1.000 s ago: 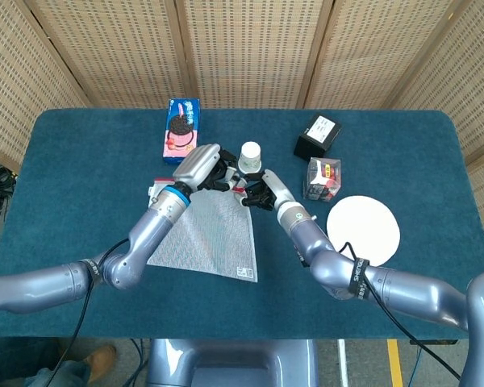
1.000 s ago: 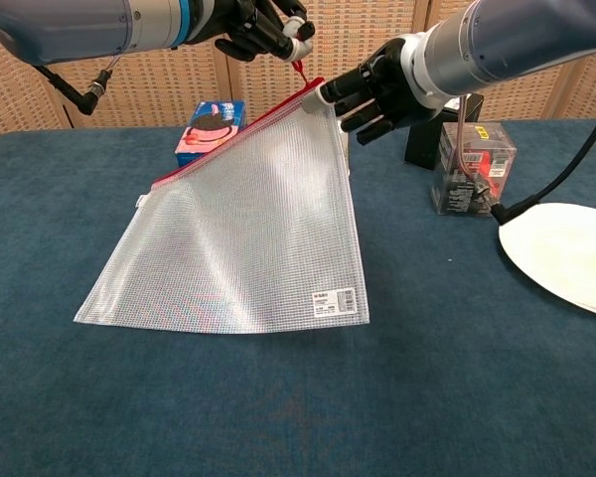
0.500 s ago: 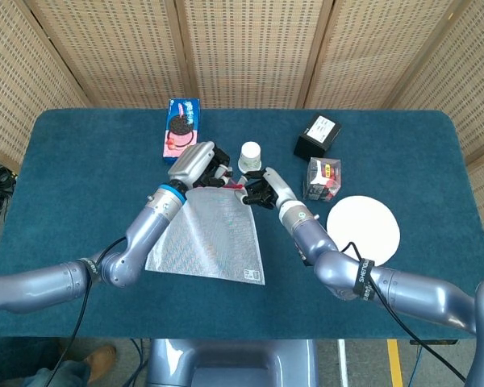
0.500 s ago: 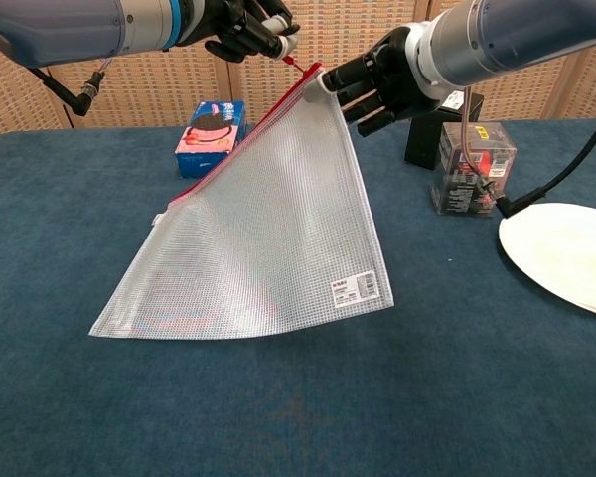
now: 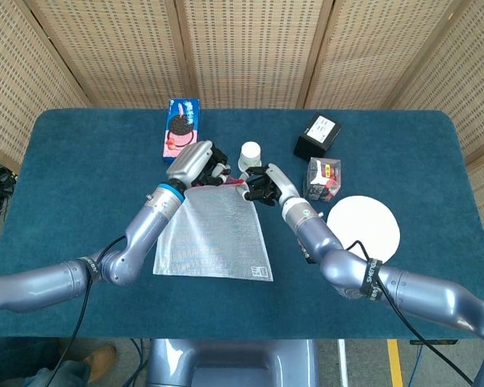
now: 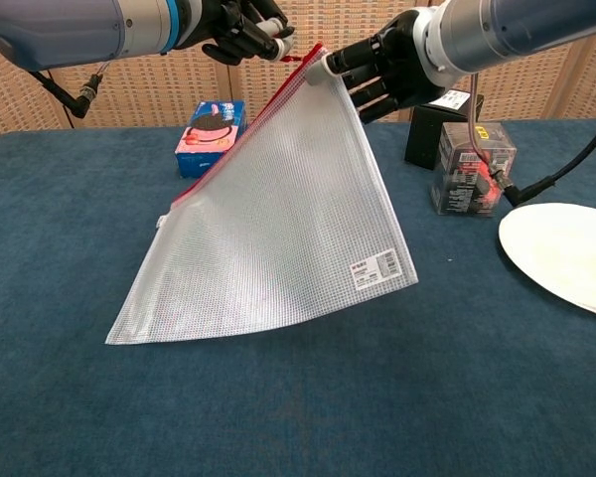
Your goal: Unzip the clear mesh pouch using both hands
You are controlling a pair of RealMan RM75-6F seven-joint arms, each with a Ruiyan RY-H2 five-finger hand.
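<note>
The clear mesh pouch [image 6: 278, 219] with a red zipper edge hangs tilted, its lower left corner on the blue table [image 6: 298, 417]. My right hand [image 6: 382, 75] pinches its raised top right corner. Just left of that, my left hand [image 6: 243, 28] pinches the red zipper pull [image 6: 290, 58]. In the head view the pouch [image 5: 214, 242] lies between my left hand [image 5: 198, 164] and my right hand [image 5: 262, 185]. The zipper looks closed along the edge that I can see.
A cookie box [image 5: 180, 129] stands behind the left hand, a white paper cup [image 5: 250, 155] between the hands. To the right are a black box [image 5: 318, 135], a clear box with red contents [image 5: 323, 178] and a white plate [image 5: 363, 228].
My right hand has lifted the pouch's top corner higher and a little right. The pouch's lower right corner has risen off the table and the sheet stands steeper.
</note>
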